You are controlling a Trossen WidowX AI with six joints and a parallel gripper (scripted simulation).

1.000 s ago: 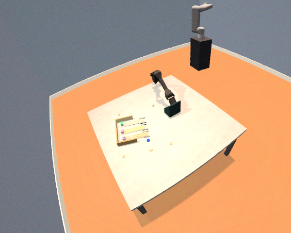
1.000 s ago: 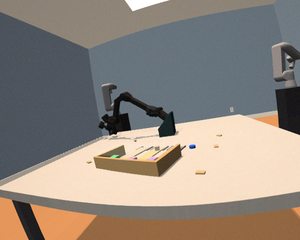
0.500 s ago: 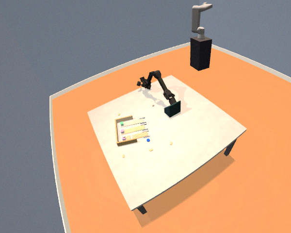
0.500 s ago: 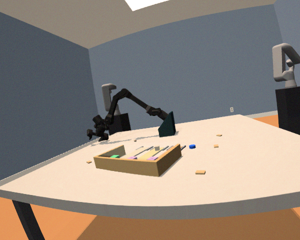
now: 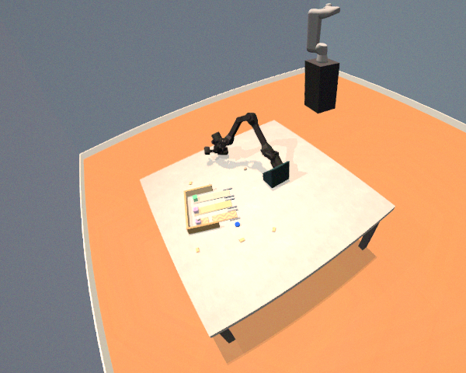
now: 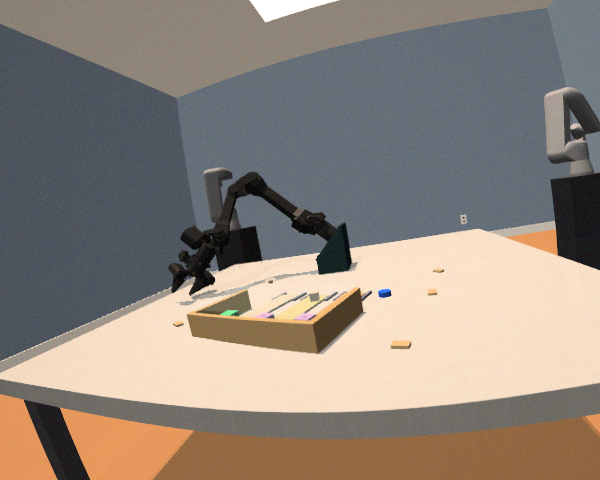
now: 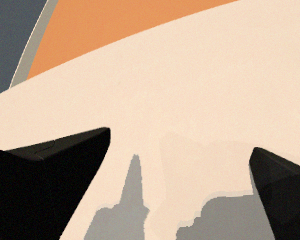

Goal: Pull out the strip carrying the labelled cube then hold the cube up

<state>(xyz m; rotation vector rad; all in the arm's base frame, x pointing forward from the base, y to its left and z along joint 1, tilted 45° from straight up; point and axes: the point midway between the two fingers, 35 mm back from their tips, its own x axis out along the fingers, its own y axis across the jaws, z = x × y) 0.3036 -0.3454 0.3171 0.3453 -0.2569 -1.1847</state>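
Note:
My gripper (image 5: 214, 151) (image 6: 182, 292) (image 7: 180, 145) is open and empty, low over the table beyond the tray. An open-sided wooden tray (image 5: 186, 212) (image 6: 253, 331) holds three strips. The far pale strip (image 5: 215, 196) has a green cube (image 5: 195, 197) (image 6: 230, 313) at its walled end. The middle yellow strip (image 5: 215, 207) looks unbroken and has a pink-purple cube (image 5: 195, 209) (image 6: 264, 315). The near zigzag strip (image 5: 224, 216) shows a gap before a short piece by another pink-purple cube (image 5: 198, 221) (image 6: 305, 316). The labels are too small to read.
Dark rods lie beside the strips. A blue disc (image 5: 237, 224) (image 6: 384, 293) lies near the tray's open end. Several tan pieces (image 5: 241, 239) (image 6: 400, 344) lie around. A small brown object (image 5: 245, 169) (image 6: 269, 281) lies between tray and arm. A dark green wedge (image 5: 276, 175) (image 6: 334, 258) stands by the arm's base.

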